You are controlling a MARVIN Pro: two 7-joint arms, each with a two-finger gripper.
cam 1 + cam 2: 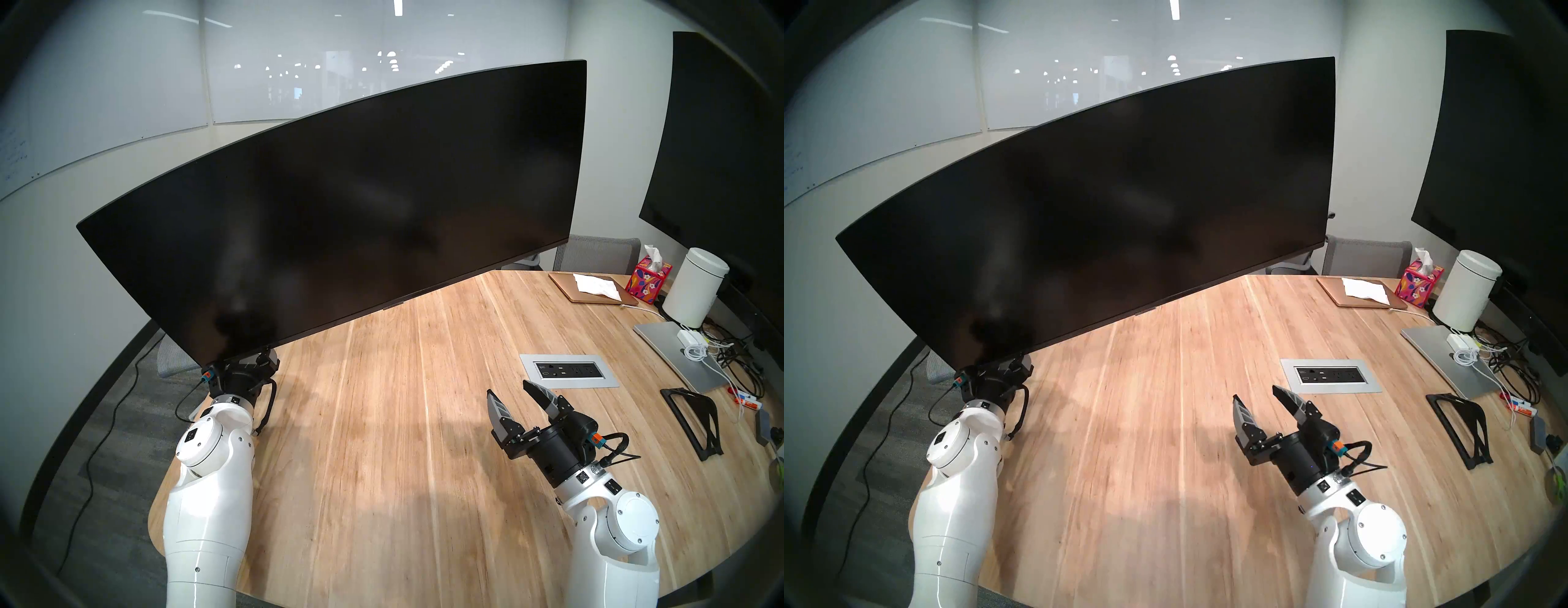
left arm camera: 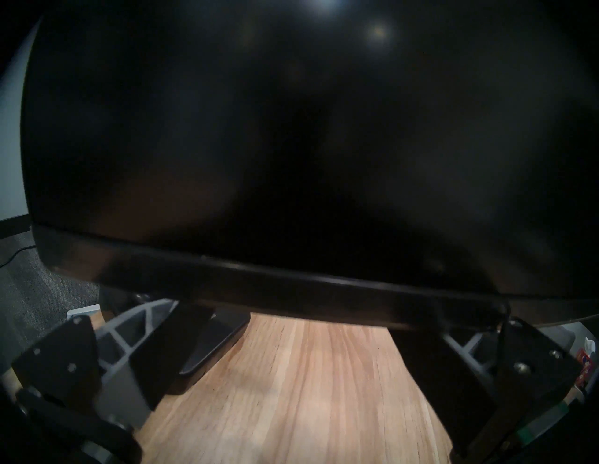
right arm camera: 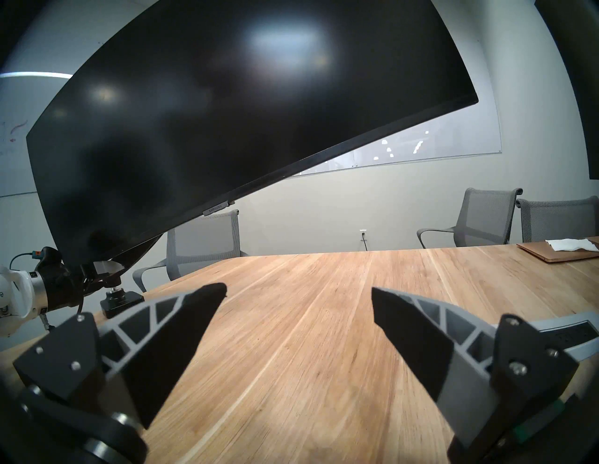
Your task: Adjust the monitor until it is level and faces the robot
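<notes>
Wooden planks make up the big table, which sits in a room with pale walls and whiteboards. Over the table hangs the monitor. It is very wide, black and thin at the edges, and its screen is dark and a bit curved. It is not level. Its left end dips down low, close to the table's left edge, and its right end is lifted up high. Soft spots of light shine on the dark glass. A small tag sits in the middle of its bottom edge.

Under the low left corner is the left gripper. From the left wrist camera its two fingers stand wide apart, and the monitor's bottom edge runs across just above them. I cannot tell if they touch it. A black clamp base sits on the table near that corner.

The right gripper is well away from the monitor, over the bare wood near a silver power box set in the table. Its pointed fingers are spread apart and hold nothing.

On the far right stand another dark screen, a white can and a bright tissue box. Grey chairs wait by the wall.
</notes>
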